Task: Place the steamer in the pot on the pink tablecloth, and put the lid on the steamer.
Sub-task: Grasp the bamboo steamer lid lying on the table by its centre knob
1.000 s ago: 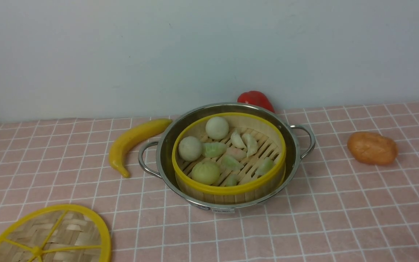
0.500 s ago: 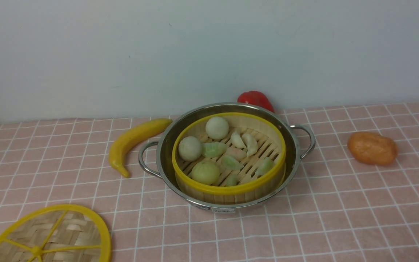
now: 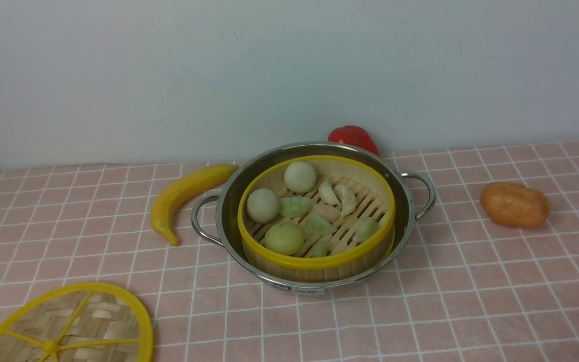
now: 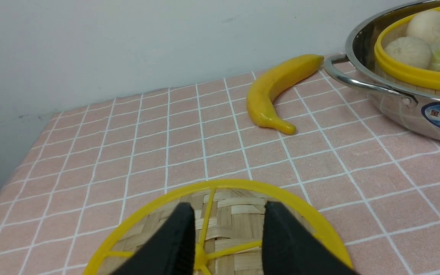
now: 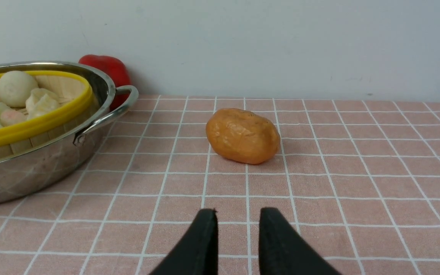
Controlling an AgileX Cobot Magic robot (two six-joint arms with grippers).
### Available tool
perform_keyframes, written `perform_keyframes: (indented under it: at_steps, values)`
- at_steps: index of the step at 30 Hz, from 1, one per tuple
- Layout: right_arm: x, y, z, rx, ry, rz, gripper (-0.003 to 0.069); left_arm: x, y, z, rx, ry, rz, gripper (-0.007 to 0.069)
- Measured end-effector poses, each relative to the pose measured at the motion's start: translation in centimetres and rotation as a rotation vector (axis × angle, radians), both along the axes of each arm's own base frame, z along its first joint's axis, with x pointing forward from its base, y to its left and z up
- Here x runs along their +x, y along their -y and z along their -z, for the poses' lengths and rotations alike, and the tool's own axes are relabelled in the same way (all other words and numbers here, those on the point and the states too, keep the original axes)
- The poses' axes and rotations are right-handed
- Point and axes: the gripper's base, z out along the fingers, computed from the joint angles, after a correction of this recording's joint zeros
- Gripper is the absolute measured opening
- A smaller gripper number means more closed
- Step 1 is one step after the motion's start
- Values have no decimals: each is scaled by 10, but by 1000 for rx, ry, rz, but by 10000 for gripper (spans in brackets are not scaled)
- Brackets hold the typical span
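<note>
The steamer (image 3: 314, 261), a bamboo basket with a yellow rim, sits inside the shiny pot (image 3: 406, 211) at the middle of the pink tablecloth (image 3: 470, 301). It holds buns and dumplings. The lid (image 3: 68, 322), a woven disc with yellow spokes, lies flat on the cloth at the near left. In the left wrist view my left gripper (image 4: 228, 206) is part open, well above the lid (image 4: 239, 215) and short of it, its black fingers seen on either side of a spoke near the hub. My right gripper (image 5: 238, 211) is part open and empty over bare cloth, right of the pot (image 5: 33, 168). Neither gripper shows in the front view.
A yellow banana (image 3: 184, 193) lies left of the pot. A red pepper (image 3: 352, 136) stands behind it against the wall. An orange bread roll lies to the right, ahead of my right gripper (image 5: 243, 135). The cloth's left edge is near the lid.
</note>
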Motion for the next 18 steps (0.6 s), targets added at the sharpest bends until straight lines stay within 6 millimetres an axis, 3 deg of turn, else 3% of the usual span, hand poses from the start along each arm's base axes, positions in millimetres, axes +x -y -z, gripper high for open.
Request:
perform_keyframes:
  at_steps: [14, 16, 18]
  values:
    - [0, 0, 0, 0, 0, 0, 234, 0, 0, 0, 0, 1, 0, 243]
    - [0, 0, 0, 0, 1, 0, 238, 1, 1, -2, -32, 23, 4, 243]
    - [0, 0, 0, 0, 2, 0, 239, 2, 5, -9, -170, 96, 16, 243]
